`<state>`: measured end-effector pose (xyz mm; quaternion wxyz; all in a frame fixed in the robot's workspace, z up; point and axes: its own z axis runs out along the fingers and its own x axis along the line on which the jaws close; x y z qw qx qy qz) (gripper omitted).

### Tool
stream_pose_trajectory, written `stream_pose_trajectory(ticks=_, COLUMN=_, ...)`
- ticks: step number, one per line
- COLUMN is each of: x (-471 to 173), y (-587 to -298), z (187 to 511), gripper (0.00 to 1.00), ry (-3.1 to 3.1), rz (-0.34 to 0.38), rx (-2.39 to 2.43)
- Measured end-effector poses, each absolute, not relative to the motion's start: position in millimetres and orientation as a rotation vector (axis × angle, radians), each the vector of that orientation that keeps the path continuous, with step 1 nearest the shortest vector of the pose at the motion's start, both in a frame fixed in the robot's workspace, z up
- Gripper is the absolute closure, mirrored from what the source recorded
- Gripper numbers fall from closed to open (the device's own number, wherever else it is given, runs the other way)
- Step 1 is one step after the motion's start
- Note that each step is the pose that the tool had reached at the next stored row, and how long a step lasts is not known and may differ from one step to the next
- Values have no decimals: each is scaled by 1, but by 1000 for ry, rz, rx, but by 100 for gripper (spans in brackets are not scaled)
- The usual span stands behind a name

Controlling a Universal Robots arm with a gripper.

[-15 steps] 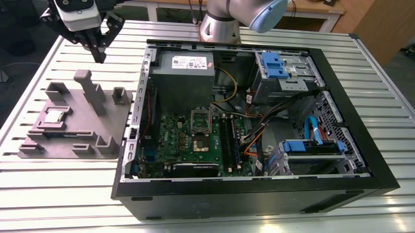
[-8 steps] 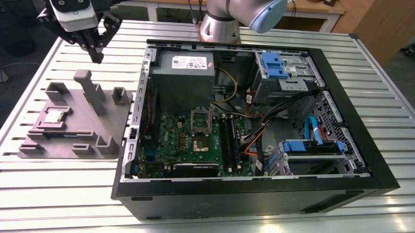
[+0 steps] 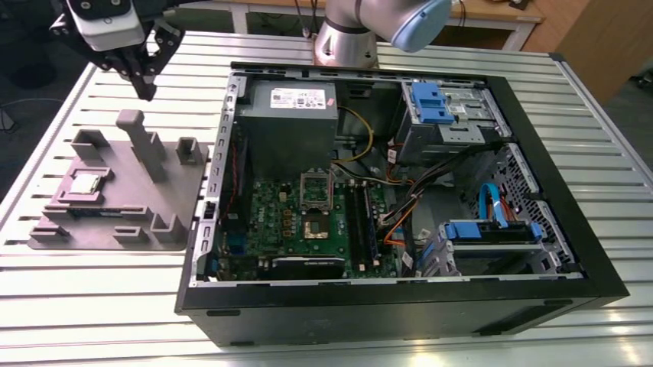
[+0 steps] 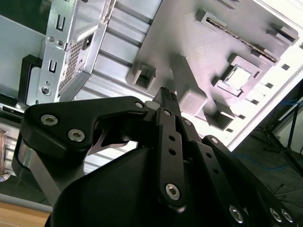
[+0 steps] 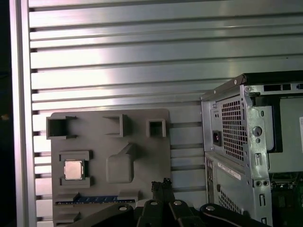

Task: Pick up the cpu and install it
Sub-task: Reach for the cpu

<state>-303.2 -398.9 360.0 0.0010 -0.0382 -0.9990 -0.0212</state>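
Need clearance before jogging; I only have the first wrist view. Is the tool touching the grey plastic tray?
Observer: No. In the exterior view the shut tool hangs in the air, apart from the grey plastic tray.
Operator: Socket free?
Observer: Yes, the dark square socket on the green motherboard lacks the small silver square cpu, which lies in the tray.
Operator: Cables over it?
Observer: No; the orange cables lie toward the exterior view's right of it.
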Motion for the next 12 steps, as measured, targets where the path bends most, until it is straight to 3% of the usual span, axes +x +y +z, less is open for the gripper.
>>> stream_pose_trajectory(ticks=12, x=-317, y=-399, z=359, gripper=90, ry=-3133, rz=-66, rx=-120)
